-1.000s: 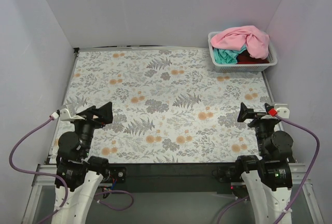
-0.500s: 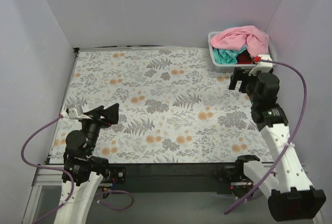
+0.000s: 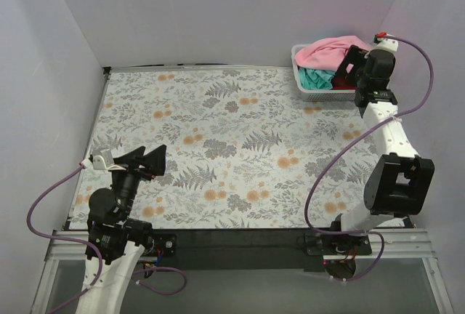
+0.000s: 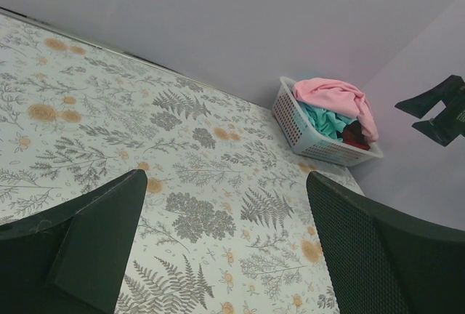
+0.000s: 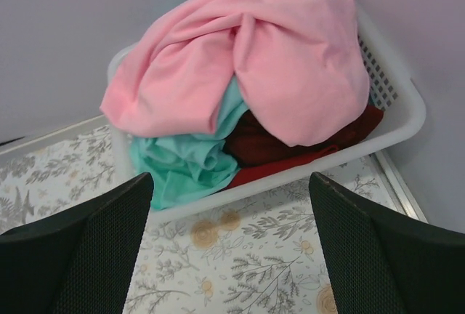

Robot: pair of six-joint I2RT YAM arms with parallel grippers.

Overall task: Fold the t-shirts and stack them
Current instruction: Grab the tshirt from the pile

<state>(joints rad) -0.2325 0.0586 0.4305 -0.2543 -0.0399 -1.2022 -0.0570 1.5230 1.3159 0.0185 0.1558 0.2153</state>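
Observation:
Three t-shirts lie crumpled in a white basket at the table's far right corner. The light pink one lies on top, the teal one below at the left, the dark red one below at the right. In the right wrist view the pink, teal and dark red tees fill the basket. My right gripper is open and empty, hovering at the basket's near side. My left gripper is open and empty, high over the table's near left.
The floral tablecloth covers the table. Grey walls close in the back and both sides. The basket also shows far off in the left wrist view, with the right arm beside it.
My right arm has swung from the table's near right edge out to the basket at the far right corner. My left gripper has shifted slightly to the right.

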